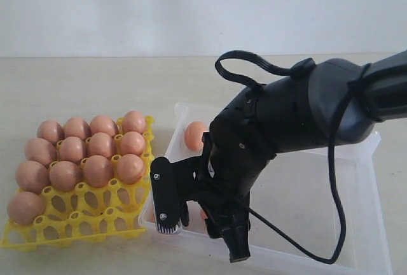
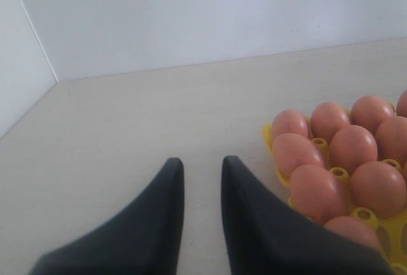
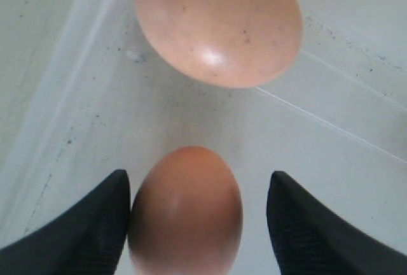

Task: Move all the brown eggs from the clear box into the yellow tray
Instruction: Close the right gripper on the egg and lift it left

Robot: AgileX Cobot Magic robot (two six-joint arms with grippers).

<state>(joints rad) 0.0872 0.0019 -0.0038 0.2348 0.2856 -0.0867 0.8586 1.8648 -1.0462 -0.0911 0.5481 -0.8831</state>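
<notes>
One brown egg [image 3: 186, 214] is seen on the floor of the clear box [image 1: 299, 192], flanked by the wide-open fingers of the right claw [image 3: 200, 178]. A second egg [image 3: 219, 23] lies just beyond. A third egg is also in the box; the other eggs [image 1: 96, 170] are seated in the yellow tray [image 1: 82, 221] beside the box on the tabletop [image 1: 95, 84]. The left claw [image 2: 202, 163] is held slightly parted and empty near the tray.

No text or labels legible, seemingly anywhere.
</notes>
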